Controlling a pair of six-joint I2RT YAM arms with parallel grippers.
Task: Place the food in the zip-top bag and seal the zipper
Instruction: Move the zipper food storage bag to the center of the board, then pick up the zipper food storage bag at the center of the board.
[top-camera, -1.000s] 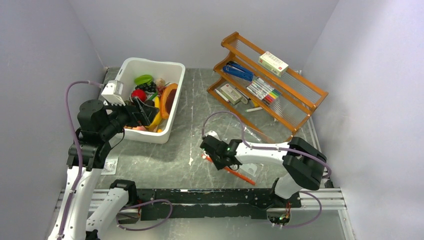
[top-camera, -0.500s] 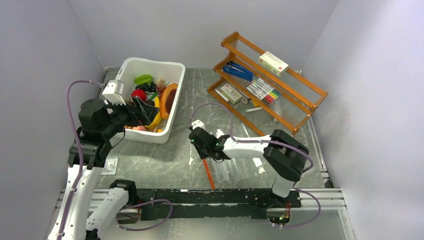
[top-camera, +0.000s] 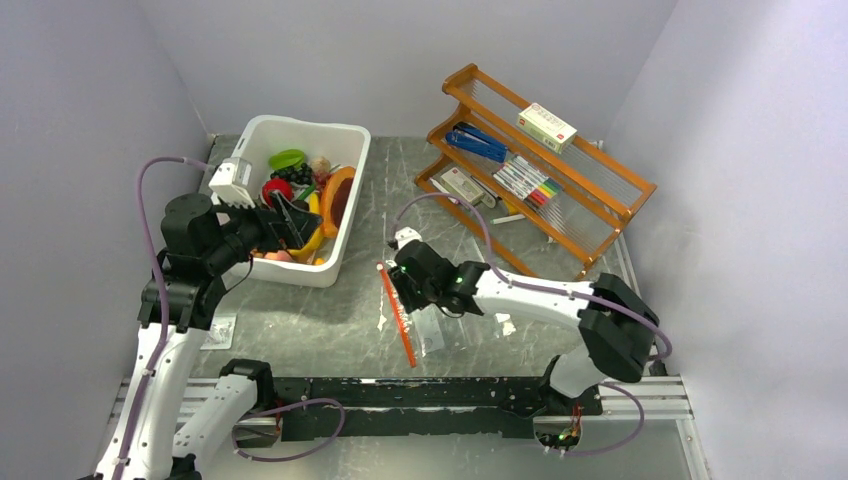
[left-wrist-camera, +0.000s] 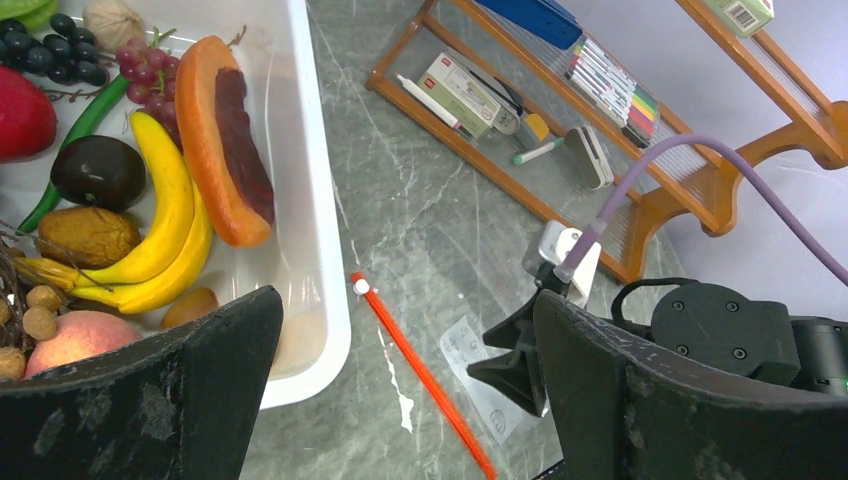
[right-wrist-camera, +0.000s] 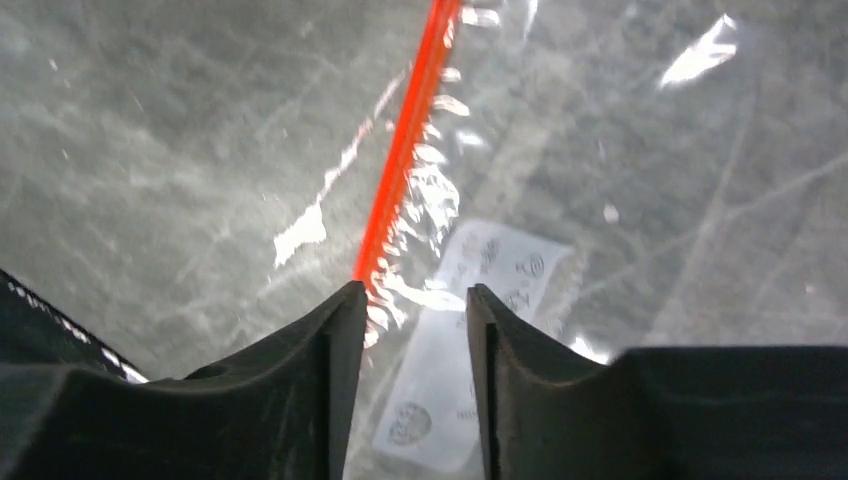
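Note:
The food lies in a white bin (top-camera: 345, 135): a yellow banana bunch (left-wrist-camera: 170, 215), an orange-rimmed dark slab (left-wrist-camera: 225, 140), dark grapes (left-wrist-camera: 60, 55) and a red fruit (left-wrist-camera: 20, 110). My left gripper (top-camera: 290, 222) is open and empty above the bin's near half. The zip-top bag (right-wrist-camera: 600, 150) lies on the table right of the bin, white label (top-camera: 430, 330) showing. Its orange-red zipper (top-camera: 397, 315) runs near to far, with the white slider (left-wrist-camera: 360, 287) at the far end. My right gripper (top-camera: 402, 285) is opening above the bag beside the zipper (right-wrist-camera: 410, 130).
A wooden rack (top-camera: 545, 160) with markers, small boxes and a blue tool stands at the back right. Grey walls close in on the left, back and right. The black rail (top-camera: 420, 395) runs along the near edge.
My right gripper has swung left and away from the near edge, dragging the bag with it. The zipper has turned from slanting right to running near to far. The left arm has barely moved.

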